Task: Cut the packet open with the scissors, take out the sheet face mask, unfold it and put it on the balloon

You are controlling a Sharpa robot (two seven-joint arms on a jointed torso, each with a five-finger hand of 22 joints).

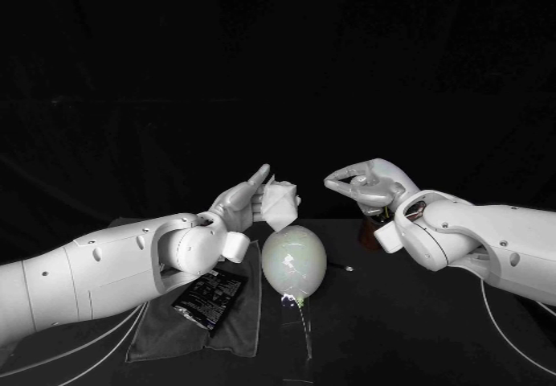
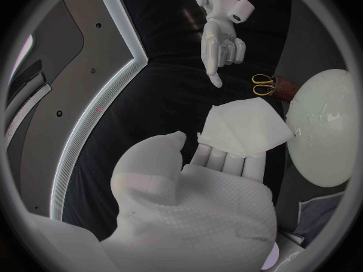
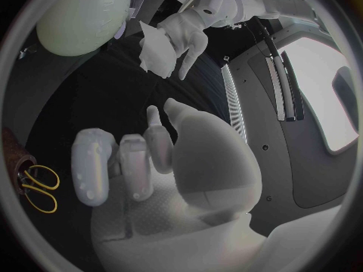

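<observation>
My left hand (image 1: 241,203) is raised above the table and holds the folded white sheet mask (image 1: 278,204) at its fingertips. The mask (image 2: 245,130) is still folded into a small square and hangs just above the pale balloon (image 1: 292,261), which stands in the middle of the table. My right hand (image 1: 369,183) hovers to the right of the mask with its fingers curled in and nothing in them. In the right wrist view my right hand (image 3: 151,163) faces the left hand (image 3: 189,30) and the mask (image 3: 157,54). The black packet (image 1: 211,297) lies on a grey cloth.
The grey cloth (image 1: 173,338) lies at the front left, under my left arm. Yellow-handled scissors (image 2: 262,84) stand in a brown holder (image 1: 371,233) behind my right wrist. The balloon (image 2: 325,127) sits close beside that holder.
</observation>
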